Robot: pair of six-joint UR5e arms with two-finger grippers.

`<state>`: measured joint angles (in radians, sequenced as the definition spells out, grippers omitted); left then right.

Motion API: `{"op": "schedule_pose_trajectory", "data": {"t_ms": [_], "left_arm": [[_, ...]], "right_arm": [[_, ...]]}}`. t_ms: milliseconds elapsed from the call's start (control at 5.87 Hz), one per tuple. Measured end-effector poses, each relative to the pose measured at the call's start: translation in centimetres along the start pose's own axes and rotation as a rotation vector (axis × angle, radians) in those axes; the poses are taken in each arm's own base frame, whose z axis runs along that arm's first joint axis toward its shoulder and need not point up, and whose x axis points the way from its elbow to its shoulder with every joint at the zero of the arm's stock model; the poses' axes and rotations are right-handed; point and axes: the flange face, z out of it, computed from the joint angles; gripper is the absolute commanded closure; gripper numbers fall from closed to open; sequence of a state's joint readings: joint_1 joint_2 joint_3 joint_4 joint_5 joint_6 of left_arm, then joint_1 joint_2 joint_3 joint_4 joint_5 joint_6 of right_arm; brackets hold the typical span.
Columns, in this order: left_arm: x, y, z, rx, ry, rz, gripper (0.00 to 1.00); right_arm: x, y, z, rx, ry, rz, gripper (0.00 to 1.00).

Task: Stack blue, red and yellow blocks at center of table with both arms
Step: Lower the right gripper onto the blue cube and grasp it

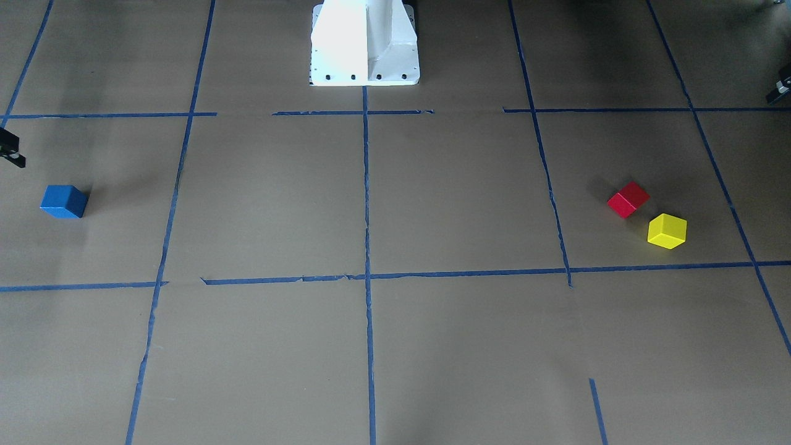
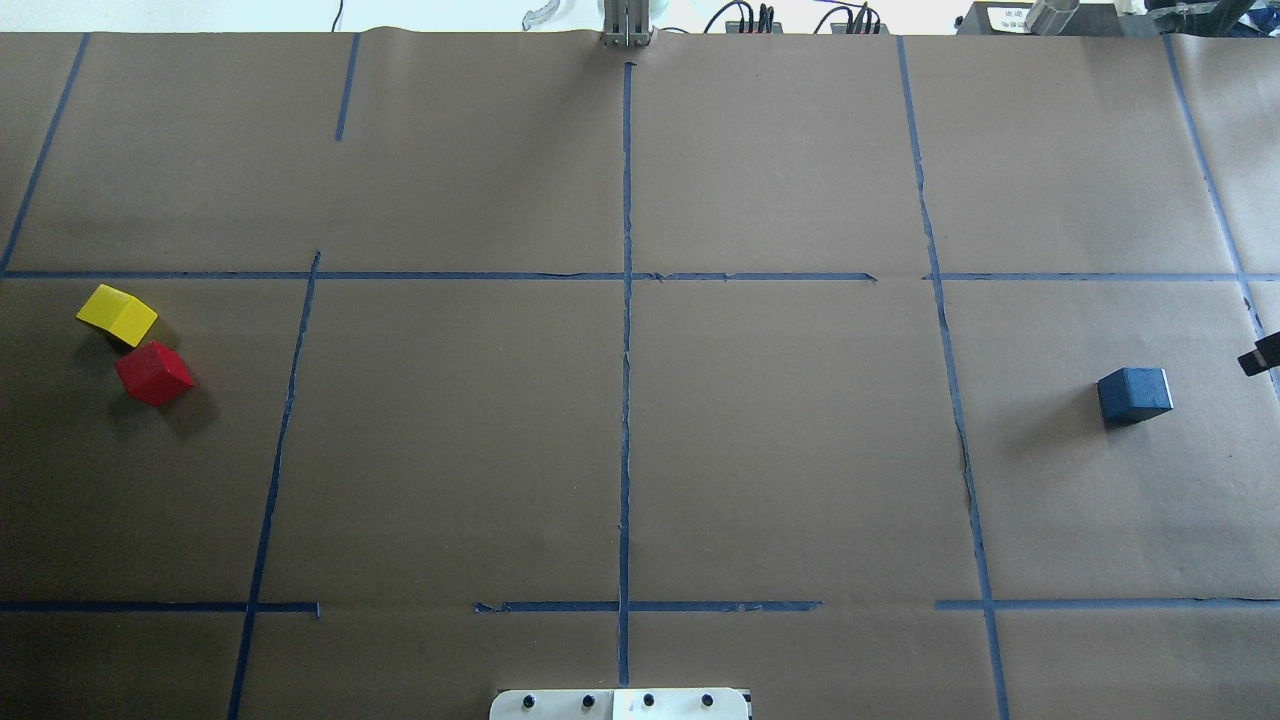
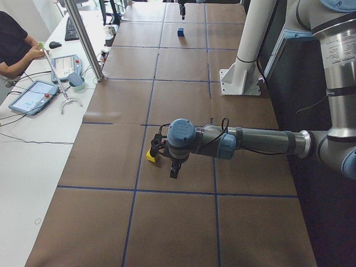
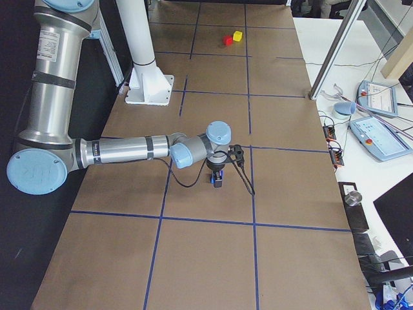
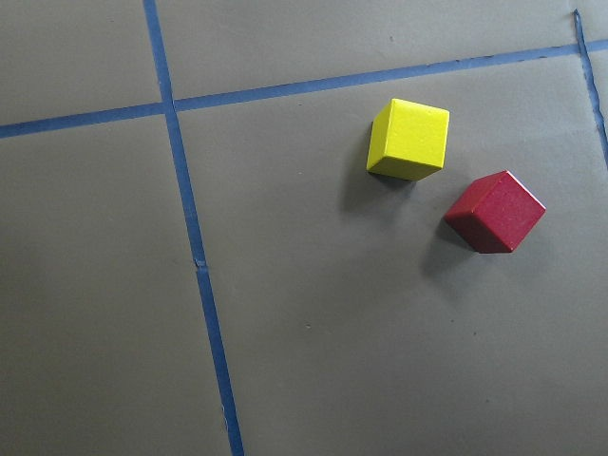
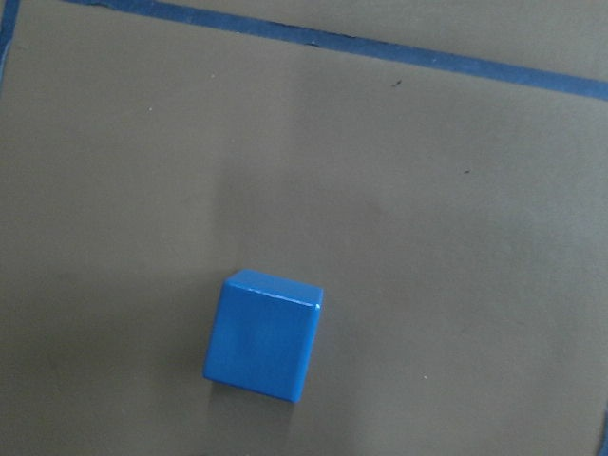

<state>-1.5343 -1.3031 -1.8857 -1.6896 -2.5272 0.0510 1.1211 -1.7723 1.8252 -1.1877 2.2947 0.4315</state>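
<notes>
The blue block [image 2: 1134, 394] lies on the table's right side; the right wrist view shows it from above [image 6: 263, 335]. The red block [image 2: 153, 373] and the yellow block [image 2: 117, 314] lie close together, apart, at the far left; both show in the left wrist view, yellow [image 5: 408, 140] and red [image 5: 495, 211]. My left gripper [image 3: 174, 168] hangs above the table beside these two. My right gripper [image 4: 217, 179] hangs above the table, to the right of the blue block [image 4: 212, 183]. Only a black sliver of the right gripper [image 2: 1260, 355] shows overhead. I cannot tell whether either gripper is open or shut.
Brown paper with a grid of blue tape lines [image 2: 626, 400] covers the table. The robot's white pedestal [image 1: 364, 43] stands at the robot's edge. A metal post [image 3: 86, 41], tablets [image 3: 33, 95] and a seated operator [image 3: 14, 44] are beyond the far edge.
</notes>
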Motion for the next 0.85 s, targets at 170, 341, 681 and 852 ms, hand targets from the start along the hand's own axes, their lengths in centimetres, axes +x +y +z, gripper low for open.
{"op": "schedule_pose_trajectory", "data": {"t_ms": [170,341,681,852], "left_arm": [[0.1,-0.1,0.0,0.001,-0.001,0.002,0.00],[0.1,-0.2,-0.1,0.003,0.000,0.003,0.00],[0.4,-0.3,-0.3,0.007,0.000,0.008,0.00],[0.7,-0.4,-0.5,0.011,0.000,0.013,0.00]], "right_arm": [[-1.7,0.3,1.9,0.029,0.008,0.015,0.11],[-2.4,0.4,3.2,0.052,0.006,0.030,0.09],[-1.9,0.4,5.2,0.040,0.018,0.104,0.08],[-2.0,-0.1,6.0,0.033,0.019,0.126,0.08]]}}
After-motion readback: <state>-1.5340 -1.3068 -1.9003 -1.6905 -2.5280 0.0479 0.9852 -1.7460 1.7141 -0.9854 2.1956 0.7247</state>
